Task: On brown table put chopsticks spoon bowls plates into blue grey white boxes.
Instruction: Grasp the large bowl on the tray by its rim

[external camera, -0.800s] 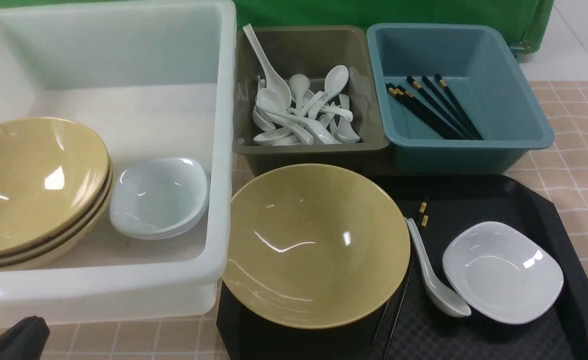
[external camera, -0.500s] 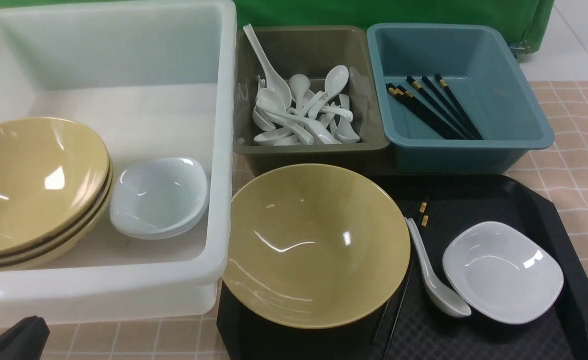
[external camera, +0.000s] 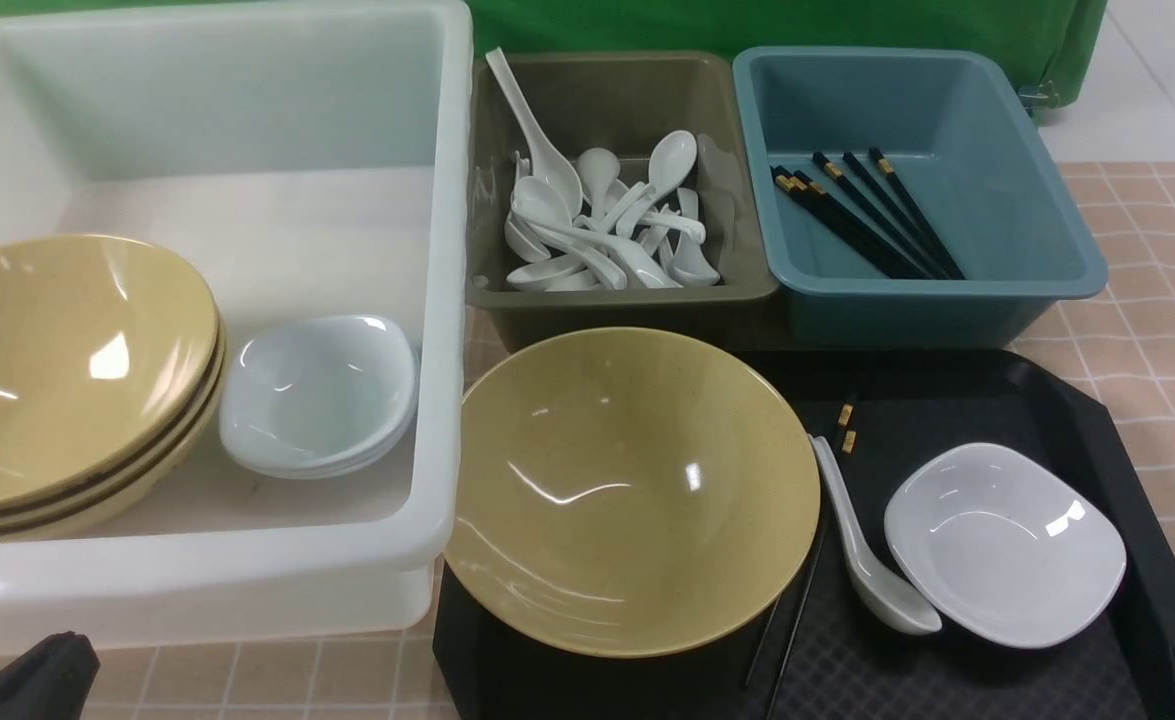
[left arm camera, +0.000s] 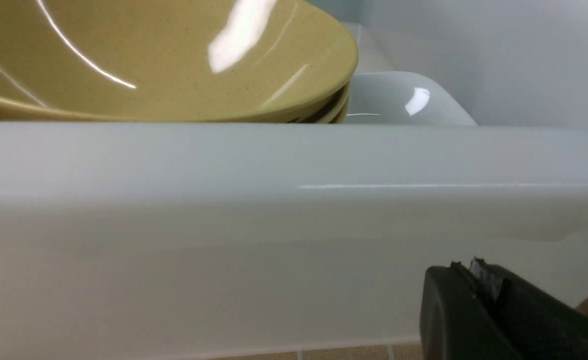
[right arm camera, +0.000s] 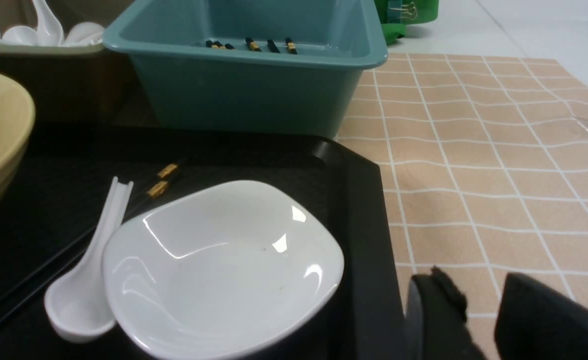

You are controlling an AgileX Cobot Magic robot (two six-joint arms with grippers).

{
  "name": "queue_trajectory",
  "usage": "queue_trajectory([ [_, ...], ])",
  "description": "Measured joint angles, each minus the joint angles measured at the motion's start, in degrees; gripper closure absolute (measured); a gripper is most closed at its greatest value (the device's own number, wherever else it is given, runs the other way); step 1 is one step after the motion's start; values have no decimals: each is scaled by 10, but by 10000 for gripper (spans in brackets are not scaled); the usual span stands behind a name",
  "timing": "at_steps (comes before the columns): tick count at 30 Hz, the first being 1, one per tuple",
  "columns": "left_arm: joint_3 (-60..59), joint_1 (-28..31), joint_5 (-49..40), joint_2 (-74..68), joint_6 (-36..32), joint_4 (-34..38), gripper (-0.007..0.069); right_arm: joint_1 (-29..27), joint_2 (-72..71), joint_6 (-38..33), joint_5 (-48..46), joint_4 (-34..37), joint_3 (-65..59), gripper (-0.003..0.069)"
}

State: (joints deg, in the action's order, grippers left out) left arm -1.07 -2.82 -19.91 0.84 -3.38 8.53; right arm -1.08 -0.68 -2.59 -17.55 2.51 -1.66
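The plate point(right arm camera: 223, 270) lies on the tray point(right arm camera: 364, 225). Best pinch its rim gently. Right claw point(right arm camera: 479, 287) slightly apart, left claw point(left arm camera: 489, 272) together.

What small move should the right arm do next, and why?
Probably shift the right gripper over the white plate on the black tray: the gripper hangs empty beside the tray's edge, jaws apart, and that plate lies closest, not yet boxed.

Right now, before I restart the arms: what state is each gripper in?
Left gripper: looks shut, holding nothing.
Right gripper: slightly open, holding nothing.
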Motion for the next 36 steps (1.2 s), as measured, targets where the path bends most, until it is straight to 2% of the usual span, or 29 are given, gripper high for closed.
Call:
queue_trajectory([
  [11, -3, 0, 19, 0, 0, -8, 620, 0, 0, -18, 1, 0, 0, 423],
  [17, -4, 0, 111, 0, 0, -11, 620, 0, 0, -23, 31, 0, 0, 423],
  [20, -4, 0, 243, 0, 0, -11, 620, 0, 0, -23, 155, 0, 0, 423],
  [21, -4, 0, 251, 0, 0, -11, 620, 0, 0, -23, 164, 0, 0, 423],
  [24, -4, 0, 385, 0, 0, -11, 620, 0, 0, -22, 336, 0, 0, 423],
  [26, -4, 0, 435, 0, 0, -11, 620, 0, 0, -14, 415, 0, 0, 423],
  [29, -4, 0, 490, 0, 3, -11, 620, 0, 0, 30, 484, 0, 0, 423],
  [32, -4, 0, 583, 0, 70, -6, 620, 0, 0, 198, 573, 0, 0, 423],
  [34, -4, 0, 610, 0, 96, -1, 620, 0, 0, 218, 582, 0, 0, 423],
  [35, -4, 0, 654, 0, 141, 7, 620, 0, 0, 239, 588, 0, 0, 423],
  [36, -3, 0, 665, 0, 159, 9, 620, 0, 0, 240, 588, 0, 0, 423],
])
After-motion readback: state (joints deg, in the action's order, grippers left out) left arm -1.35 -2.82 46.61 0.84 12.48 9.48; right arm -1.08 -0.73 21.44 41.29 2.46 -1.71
